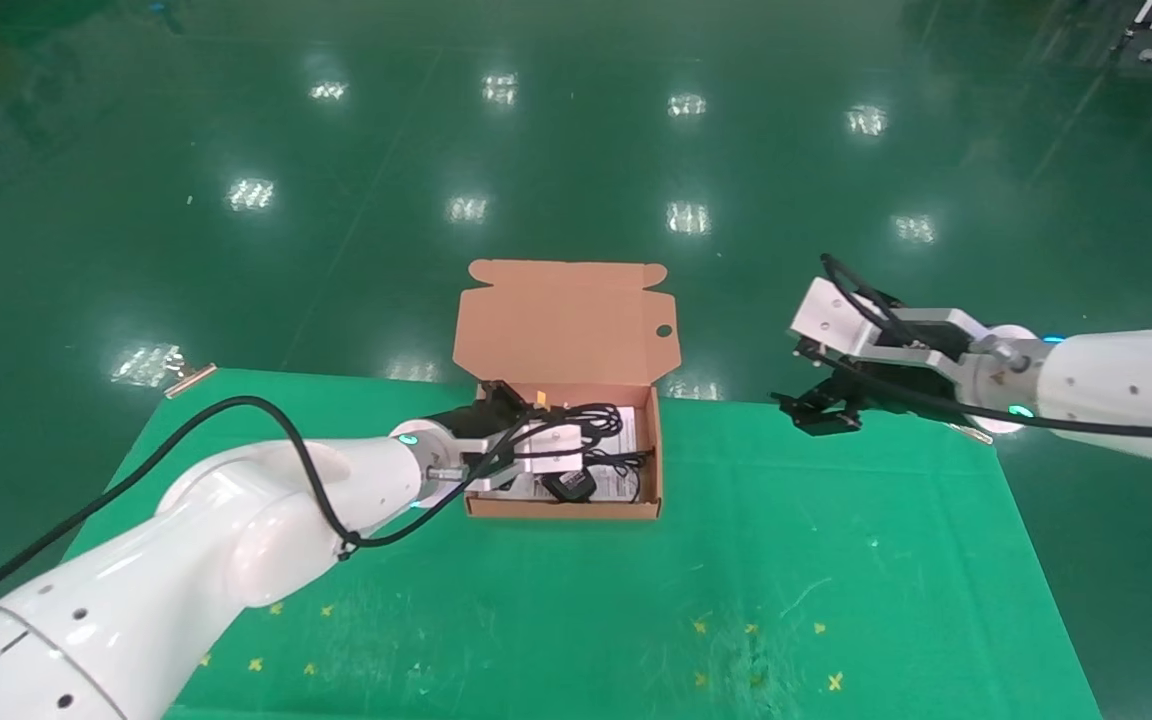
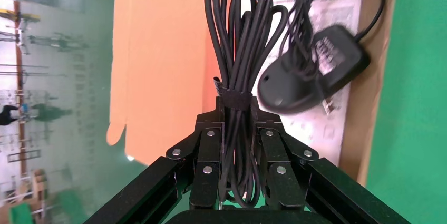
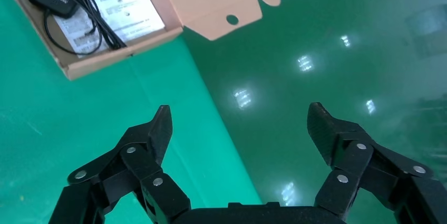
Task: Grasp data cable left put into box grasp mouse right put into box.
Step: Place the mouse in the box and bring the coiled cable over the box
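Green cloth covers the counter (image 1: 836,560) where the left tool (image 1: 511,405), clamped on the data cable (image 2: 240,50), hangs over the box (image 1: 561,508) beside the mouse (image 1: 570,485), while the right tool (image 3: 240,129), fingers apart, idles off to the right.

1. The box (image 1: 564,508) sits on the tabletop (image 1: 736,560) against its far edge, a little left of the middle, with its lid raised behind it beyond that edge.
2. The mouse (image 1: 570,486) lies in the box near the front wall, on the printed sheet (image 1: 626,484).
3. The left end effector (image 1: 528,402) is over the box's left part, clamped on the data cable (image 2: 240,39), which reaches over the box interior.
4. The right end effector (image 1: 818,413) hangs spread wide over the far edge, well right of the box.
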`<state>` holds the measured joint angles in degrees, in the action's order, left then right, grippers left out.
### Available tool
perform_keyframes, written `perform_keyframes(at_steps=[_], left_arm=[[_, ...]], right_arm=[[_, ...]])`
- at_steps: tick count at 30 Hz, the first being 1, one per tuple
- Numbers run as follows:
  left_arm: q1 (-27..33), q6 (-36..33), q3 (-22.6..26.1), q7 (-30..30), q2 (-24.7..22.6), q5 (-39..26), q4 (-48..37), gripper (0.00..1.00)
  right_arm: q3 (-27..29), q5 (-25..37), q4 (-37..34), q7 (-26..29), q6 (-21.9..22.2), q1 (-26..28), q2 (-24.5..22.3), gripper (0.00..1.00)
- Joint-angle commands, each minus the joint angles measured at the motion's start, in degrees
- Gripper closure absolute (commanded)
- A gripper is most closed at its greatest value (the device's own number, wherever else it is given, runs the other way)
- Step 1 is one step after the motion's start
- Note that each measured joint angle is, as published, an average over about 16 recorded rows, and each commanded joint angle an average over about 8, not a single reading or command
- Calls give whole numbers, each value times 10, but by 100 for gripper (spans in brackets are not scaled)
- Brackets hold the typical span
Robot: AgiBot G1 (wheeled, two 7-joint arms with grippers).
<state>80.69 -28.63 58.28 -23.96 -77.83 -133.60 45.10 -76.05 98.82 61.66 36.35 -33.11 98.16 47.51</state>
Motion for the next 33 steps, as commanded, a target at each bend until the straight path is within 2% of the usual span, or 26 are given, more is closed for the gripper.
perform_keyframes(at_steps=[1, 6, 7, 25, 33], left_arm=[[6, 14, 17, 10, -6, 23, -15, 71], [16, 24, 45, 8, -10, 50, -29, 8], [16, 25, 46, 8, -11, 52, -30, 0], [15, 24, 36, 8, 4, 47, -9, 0], [51, 37, 15, -18, 23, 57, 1, 0]], right_arm=[[-3, 20, 31, 28, -3, 4, -19, 0], [-7, 44, 61, 55, -4, 5, -34, 0], [-8, 46, 63, 57, -4, 5, -34, 0], [-5, 39, 53, 48, -3, 6, -29, 0], [6, 55, 64, 32, -2, 44, -34, 0]])
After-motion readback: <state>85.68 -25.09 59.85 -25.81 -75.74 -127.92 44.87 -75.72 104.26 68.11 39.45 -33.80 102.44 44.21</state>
